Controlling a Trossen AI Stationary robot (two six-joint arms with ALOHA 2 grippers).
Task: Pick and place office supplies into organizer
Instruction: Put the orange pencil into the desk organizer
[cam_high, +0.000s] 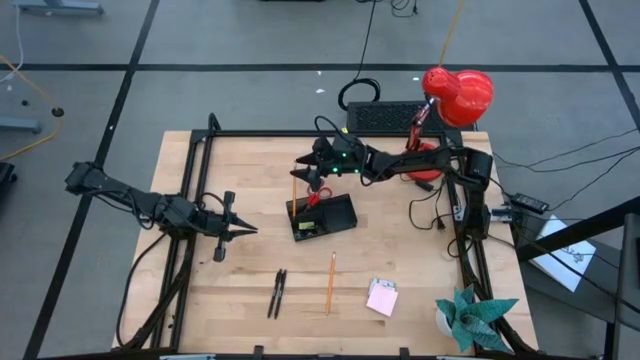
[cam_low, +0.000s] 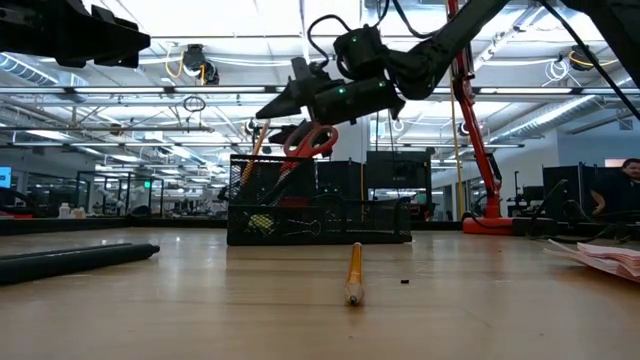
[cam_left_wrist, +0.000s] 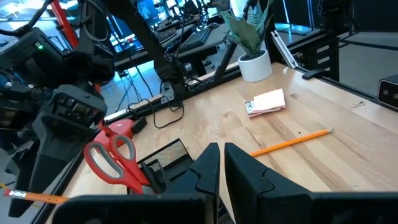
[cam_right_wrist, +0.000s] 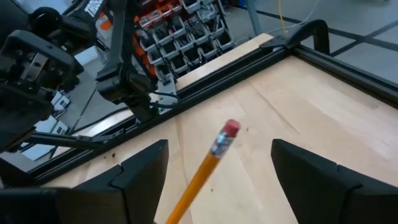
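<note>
The left hand (cam_high: 243, 230) hovers over the left part of the table (cam_high: 240, 160), fingers pressed together with nothing between them, pointing toward the middle. Ahead of it and a little toward the table's far side stands the black tray (cam_high: 325, 217).

On the near side of that hand, two black pens (cam_high: 277, 293) lie side by side, their long axis running from the near edge toward the far edge. Right of them a loose pencil (cam_high: 331, 282) lies the same way, nearly parallel. There is open wood all around both, and bare board between them and the tray.

The tray sits near the table's centre. Red-handled scissors (cam_low: 309, 141) stand in it with the loops up, and a second pencil (cam_high: 294, 187) stands nearly upright at its left end, eraser on top.

The right hand (cam_high: 312, 171) reaches in from the right, directly above the tray's left end, fingers spread wide. In its wrist view the upright pencil's eraser shows between the fingers, with clear gaps on both sides, so it is not being pinched.

Farther right, near the front edge, a pink sticky-note pad (cam_high: 382, 297) lies flat, well apart from both hands. A potted paper plant (cam_high: 469, 316) stands at the near right corner, and a red lamp (cam_high: 458, 94) at the far right corner.
</note>
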